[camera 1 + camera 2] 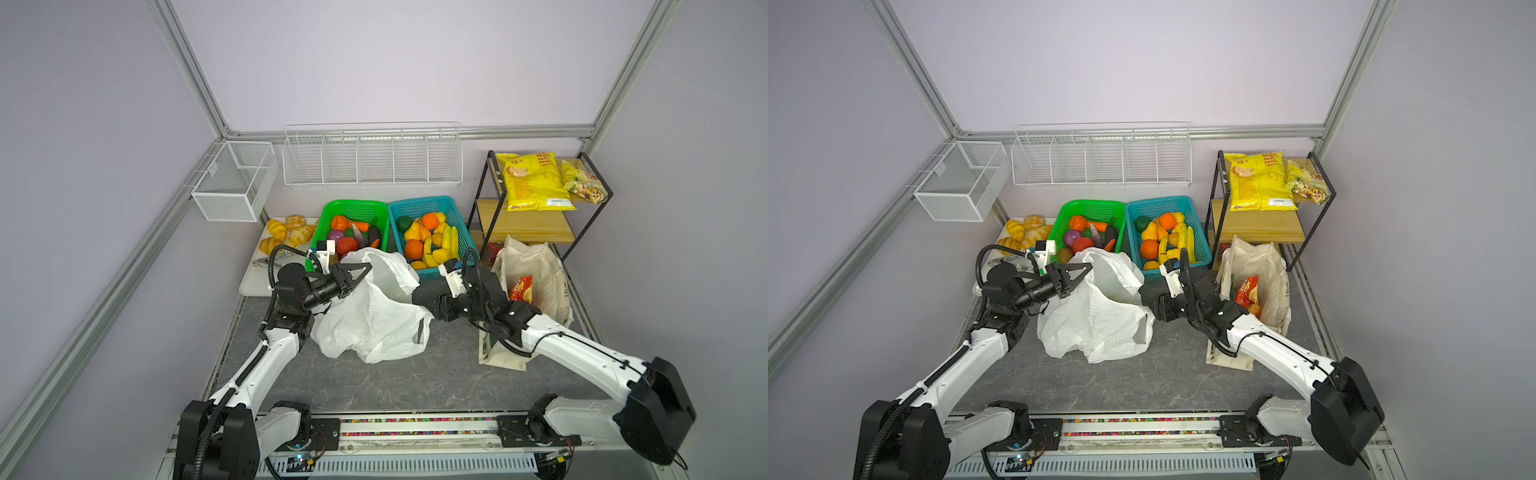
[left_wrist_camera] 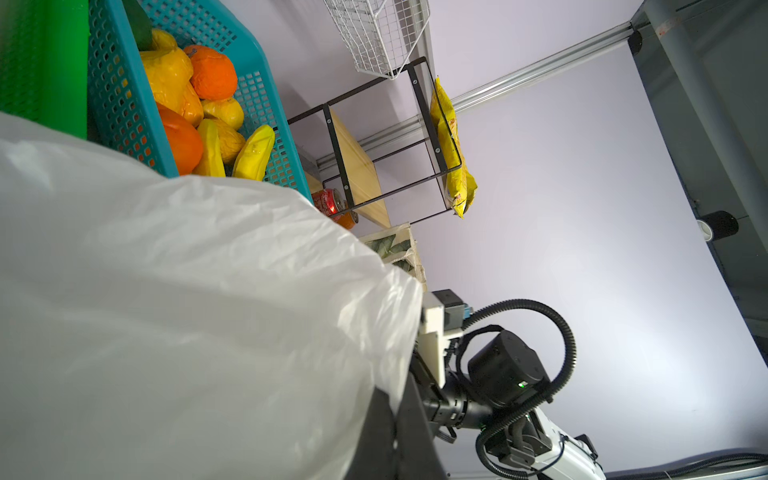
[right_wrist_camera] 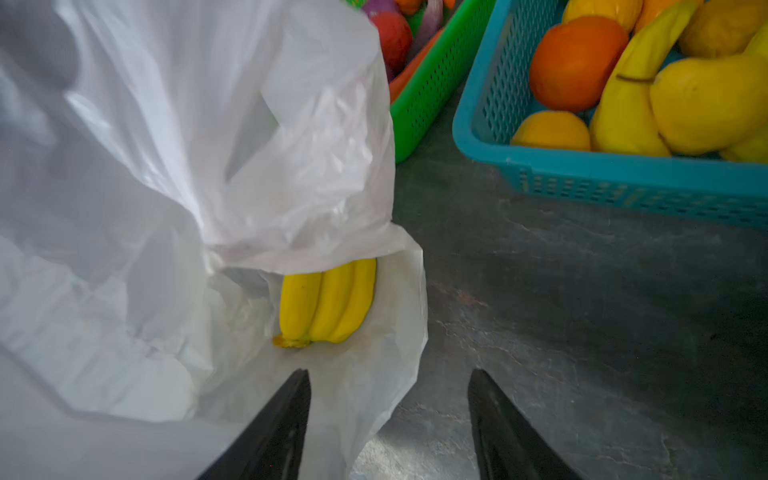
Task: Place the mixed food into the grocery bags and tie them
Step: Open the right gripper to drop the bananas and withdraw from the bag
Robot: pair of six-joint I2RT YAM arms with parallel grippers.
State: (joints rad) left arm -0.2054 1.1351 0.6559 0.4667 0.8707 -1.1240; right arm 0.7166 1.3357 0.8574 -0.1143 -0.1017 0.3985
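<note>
beside white bag [image 1: 374, 320], teal basket [image 1: 419, 200]

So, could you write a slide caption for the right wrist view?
Open right gripper at a thin white plastic bag containing a yellow toy banana bunch.

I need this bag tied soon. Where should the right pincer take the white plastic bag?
Best guess: take the free handle loop of the white plastic bag, approaching from the teal basket side. It hangs open beside the mouth at the bag's right front; the left pincer holds the far edge.
</note>
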